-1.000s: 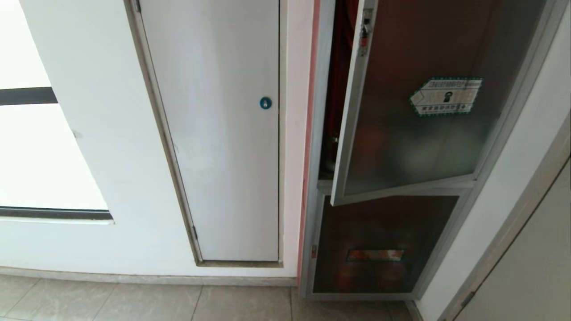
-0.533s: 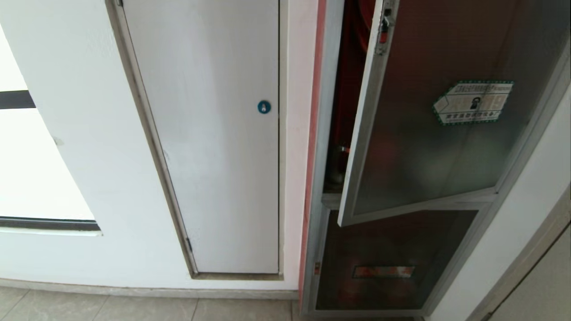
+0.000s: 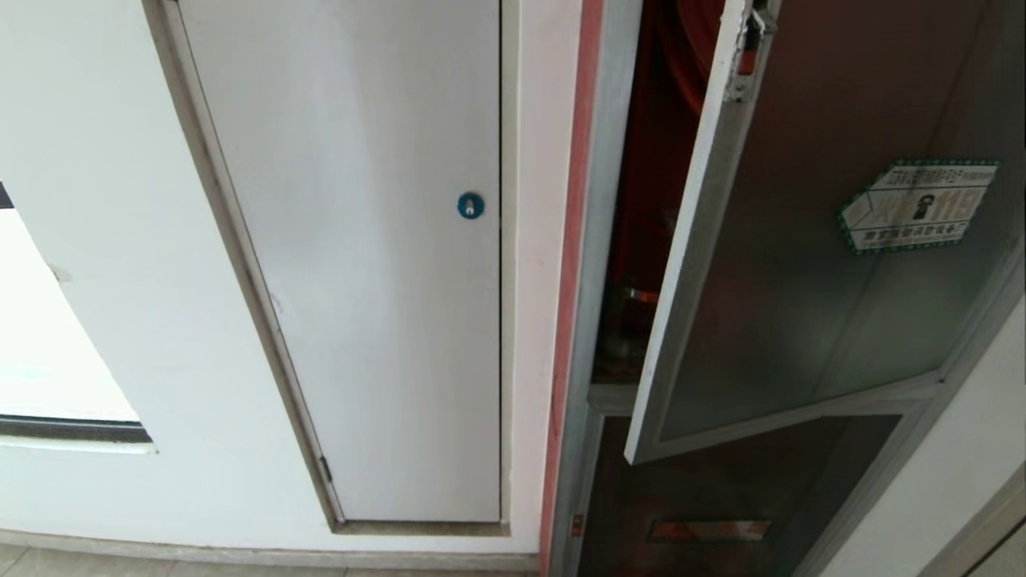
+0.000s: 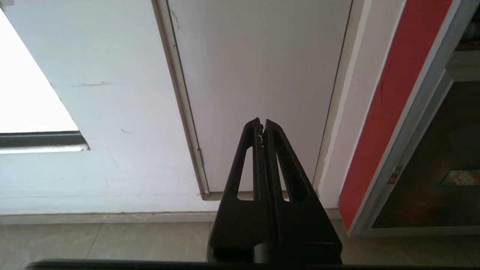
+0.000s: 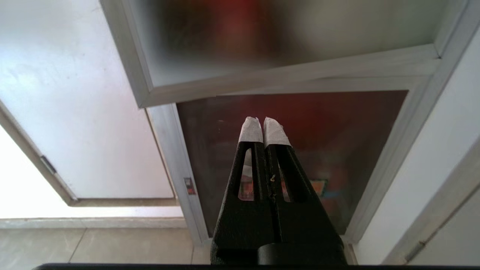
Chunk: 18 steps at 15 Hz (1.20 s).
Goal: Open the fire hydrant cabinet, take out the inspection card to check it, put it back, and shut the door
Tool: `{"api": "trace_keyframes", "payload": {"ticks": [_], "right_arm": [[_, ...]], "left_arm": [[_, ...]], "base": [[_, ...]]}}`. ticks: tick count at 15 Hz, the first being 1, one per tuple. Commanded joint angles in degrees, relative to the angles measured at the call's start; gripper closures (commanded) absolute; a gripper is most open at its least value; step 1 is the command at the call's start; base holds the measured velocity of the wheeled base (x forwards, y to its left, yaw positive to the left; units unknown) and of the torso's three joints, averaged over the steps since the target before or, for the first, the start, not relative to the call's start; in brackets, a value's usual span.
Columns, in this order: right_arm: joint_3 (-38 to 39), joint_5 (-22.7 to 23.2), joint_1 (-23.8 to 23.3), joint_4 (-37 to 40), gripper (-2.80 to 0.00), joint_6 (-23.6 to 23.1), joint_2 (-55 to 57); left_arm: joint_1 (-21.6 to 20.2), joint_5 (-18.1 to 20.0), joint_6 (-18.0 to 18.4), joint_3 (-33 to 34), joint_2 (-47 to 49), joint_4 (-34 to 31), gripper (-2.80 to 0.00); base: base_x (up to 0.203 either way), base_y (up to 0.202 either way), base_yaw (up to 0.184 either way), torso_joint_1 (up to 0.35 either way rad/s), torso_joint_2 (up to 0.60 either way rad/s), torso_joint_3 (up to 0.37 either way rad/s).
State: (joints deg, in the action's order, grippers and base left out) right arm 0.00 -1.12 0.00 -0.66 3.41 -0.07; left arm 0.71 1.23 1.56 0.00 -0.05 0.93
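The door (image 3: 809,264) is found ajar at three o'clock; both grippers (image 4: 262,125) (image 5: 263,125) are clenched empty. Wider opening is needed; the inspection card is perhaps hidden.

The door (image 3: 809,264) is hanging ajar and running off the head view's top and right edges, so only the lower part of its hinge side is showing. It is covering most of the cabinet (image 3: 641,200) inside; only a narrow red strip is showing, its contents too dim to name. Just beyond the right gripper (image 5: 263,127), the lower glass pane (image 5: 300,150) is blurring whatever red thing sits behind it. The card is not showing anywhere.
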Motion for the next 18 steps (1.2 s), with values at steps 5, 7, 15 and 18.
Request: {"api": "trace_keyframes", "payload": {"ticks": [5,7,15,18], "right_arm": [[0.18,-0.02,0.0,0.04,0.0,0.01,0.07],[0.18,-0.02,0.0,-0.04,0.0,0.01,0.07],[0.18,-0.02,0.0,-0.04,0.0,0.01,0.07],[0.18,-0.02,0.0,0.04,0.0,0.01,0.07]], "left_arm": [[0.0,0.0,0.02,0.7,0.05,-0.05,0.0],[0.0,0.0,0.02,0.7,0.05,-0.05,0.0],[0.0,0.0,0.02,0.7,0.05,-0.05,0.0],[0.0,0.0,0.02,0.7,0.05,-0.05,0.0]], "base": [[0.196,0.0,0.0,0.003,0.0,0.001],[0.199,0.0,0.002,0.003,0.0,0.001],[0.157,0.0,0.0,0.004,0.0,0.001],[0.0,0.0,0.0,0.0,0.0,0.0]]}}
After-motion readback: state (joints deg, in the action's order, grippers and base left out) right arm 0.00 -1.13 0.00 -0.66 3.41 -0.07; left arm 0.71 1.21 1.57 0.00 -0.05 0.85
